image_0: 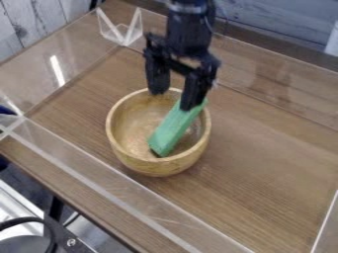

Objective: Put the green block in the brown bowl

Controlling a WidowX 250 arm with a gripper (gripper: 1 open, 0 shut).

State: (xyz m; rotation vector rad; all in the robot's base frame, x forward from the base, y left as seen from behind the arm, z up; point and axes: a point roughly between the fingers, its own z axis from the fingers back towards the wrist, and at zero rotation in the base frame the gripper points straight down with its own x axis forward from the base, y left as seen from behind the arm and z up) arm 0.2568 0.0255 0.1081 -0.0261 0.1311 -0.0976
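The green block (173, 128) lies tilted inside the brown bowl (128, 148), leaning against its right inner wall with its upper end near the rim. My gripper (176, 92) hangs above the bowl's far right rim, pointing down. Its black fingers (195, 94) stand apart with nothing between them, clear of the block.
The bowl sits on a wooden table (264, 168) fenced by clear acrylic walls (119, 212). A clear bracket (122, 25) stands at the far left corner. A black cable (27, 237) loops at the lower left outside the wall.
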